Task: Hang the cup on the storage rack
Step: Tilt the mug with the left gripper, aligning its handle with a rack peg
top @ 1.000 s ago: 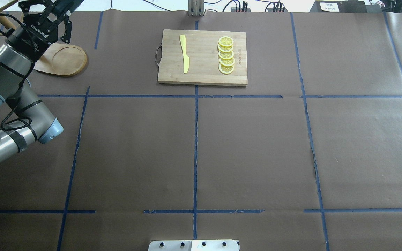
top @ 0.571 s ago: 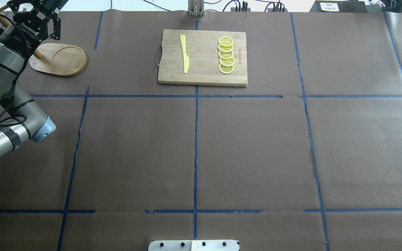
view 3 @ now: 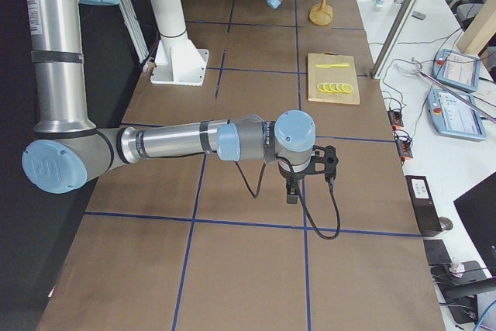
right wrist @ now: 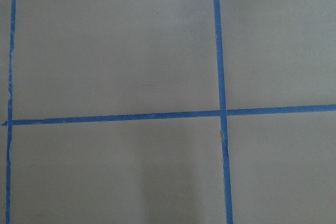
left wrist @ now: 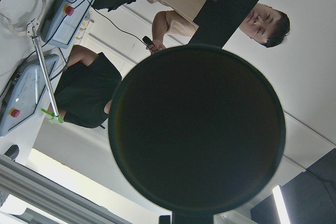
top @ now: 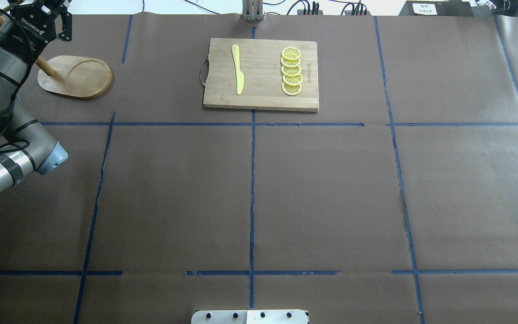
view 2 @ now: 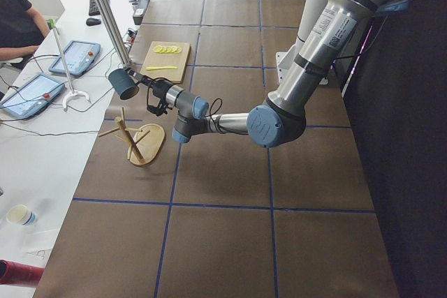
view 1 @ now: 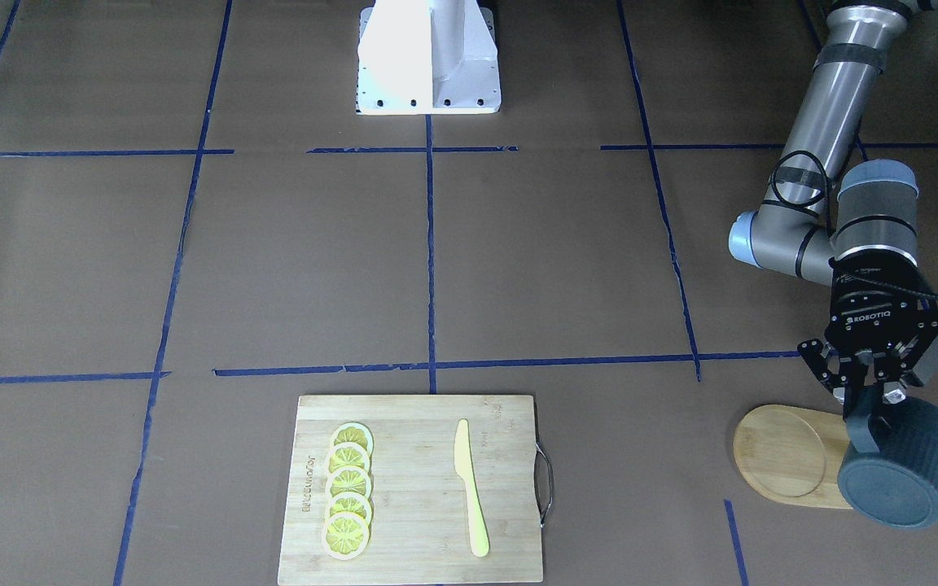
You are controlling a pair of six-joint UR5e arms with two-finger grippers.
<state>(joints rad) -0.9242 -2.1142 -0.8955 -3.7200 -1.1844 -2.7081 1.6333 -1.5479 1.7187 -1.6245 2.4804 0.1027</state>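
Note:
The dark blue-grey ribbed cup (view 1: pixel 900 476) hangs on its side in the air, its bottom turned toward the front camera. My left gripper (view 1: pixel 870 400) is shut on its squared handle. It holds the cup over the far end of the wooden storage rack (view 1: pixel 786 456), near the pegs. The cup's dark open mouth fills the left wrist view (left wrist: pixel 197 129). From the left side the cup (view 2: pixel 124 83) is above the rack's pegs (view 2: pixel 133 134), apart from them. The rack's oval base (top: pixel 77 77) shows overhead. My right gripper (view 3: pixel 292 179) points down at bare table; I cannot tell whether it is open.
A bamboo cutting board (top: pixel 261 96) with a yellow knife (top: pixel 238 69) and several lemon slices (top: pixel 291 71) lies at the table's far middle. Operators and teach pendants (view 2: pixel 42 92) are on a white bench beyond the table edge by the rack.
My left arm has moved left and toward the table's far edge with the cup. The gripper now sits partly past the overhead view's top edge, and the rack's base and post are uncovered.

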